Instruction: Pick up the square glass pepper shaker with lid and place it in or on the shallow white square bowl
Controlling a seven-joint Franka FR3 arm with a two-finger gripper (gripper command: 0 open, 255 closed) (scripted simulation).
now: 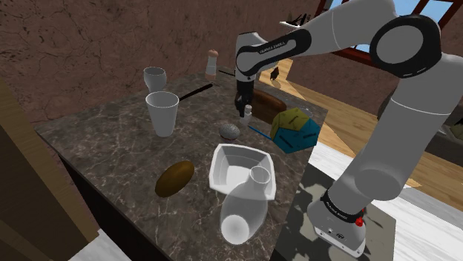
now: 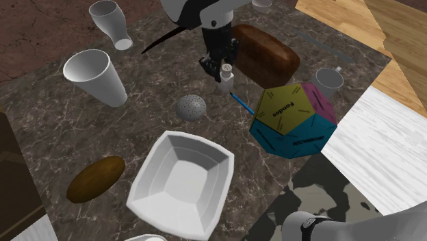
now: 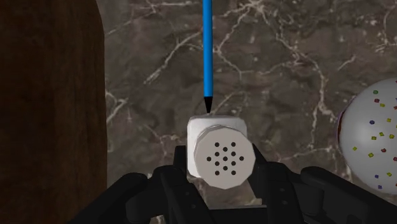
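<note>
Pepper shaker [image 3: 219,153], white, perforated lid: clasped betw. jaws. Sq. bowl [image 2: 205,161]: white, interior bare. Multicolour polyhedron [image 2: 291,113]: lettering partly readable.

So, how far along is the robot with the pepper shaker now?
Done: the gripper is at the pepper shaker. In hand: its fingers clasp it, apparently not yet lifted off the counter. Left: carry it to the white square bowl, now empty.

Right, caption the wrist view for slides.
Black hand clasps white square lidded shaker near blue pencil on dark marble counter.
</note>
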